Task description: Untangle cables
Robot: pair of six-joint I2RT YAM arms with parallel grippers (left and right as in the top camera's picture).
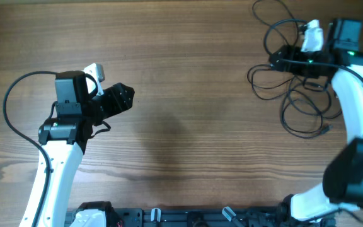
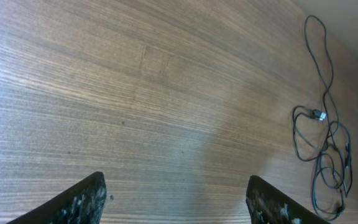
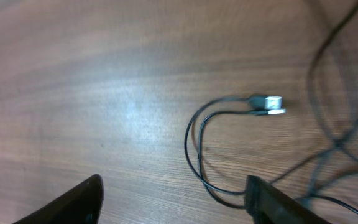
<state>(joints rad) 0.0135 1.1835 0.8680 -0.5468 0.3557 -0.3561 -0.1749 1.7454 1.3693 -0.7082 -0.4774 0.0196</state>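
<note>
The cables (image 1: 298, 101) are thin black wires lying in loose tangled loops at the far right of the wooden table. They also show at the right edge of the left wrist view (image 2: 325, 140). In the right wrist view a cable loop (image 3: 197, 143) ends in a silvery plug (image 3: 267, 103) lying flat on the wood. My right gripper (image 1: 276, 60) hovers over the left part of the tangle, open (image 3: 173, 199), and the loop lies on the table well below its right finger. My left gripper (image 1: 126, 98) is open and empty (image 2: 176, 199), far to the left of the cables.
The wooden table (image 1: 188, 126) spans every view. A thick black robot cable (image 1: 14, 101) arcs beside the left arm. The arm bases and a black rail (image 1: 188, 217) line the front edge.
</note>
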